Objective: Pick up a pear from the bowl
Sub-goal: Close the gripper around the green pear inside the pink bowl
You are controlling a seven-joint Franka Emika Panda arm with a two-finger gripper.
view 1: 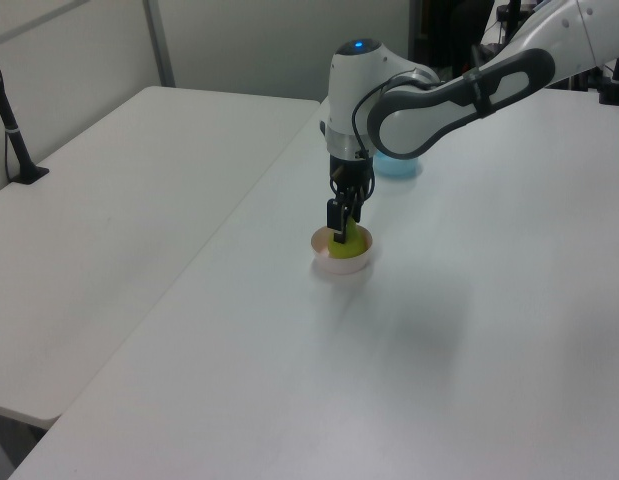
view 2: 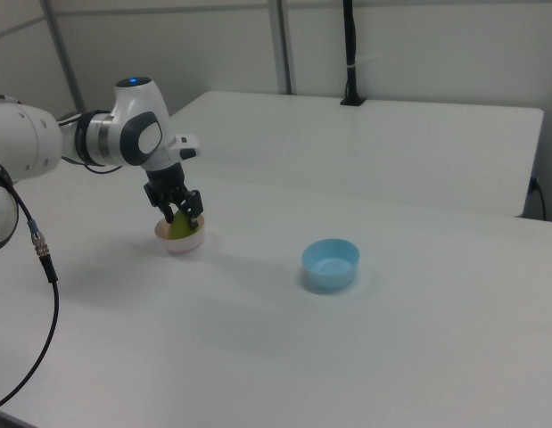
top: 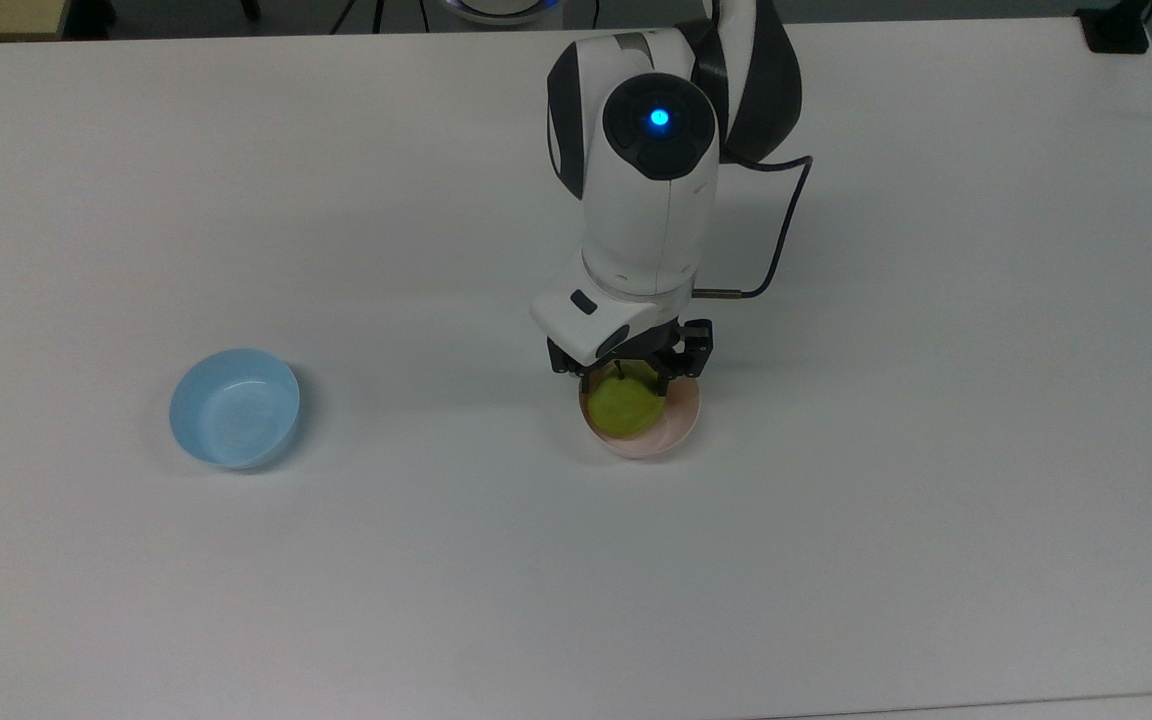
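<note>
While the pear sits upright in the pink bowl near the middle of the table, the gripper hangs directly over it, pointing straight down. In the top view the two fingers stand apart, one on each side of the pear's narrow upper part, with the dark stem between them. The right view shows the same straddle: the fingers reach down on either side of the pear, their tips about level with the rim of the bowl. Whether the pads already touch the fruit cannot be told, but the gap looks wide enough that they probably do not.

What matters for the grasp is that the pear's long axis runs vertically, in line with the gripper's own approach, so the fingers would close across its width and not along its length. In the left view the gripper lines up with the pear and not with the rim of the bowl. Closing high on the tapered neck risks a slip; a grip lower, on the wider body, seems safer to me.

A light blue bowl lies well apart at the top view's left and plays no part.
</note>
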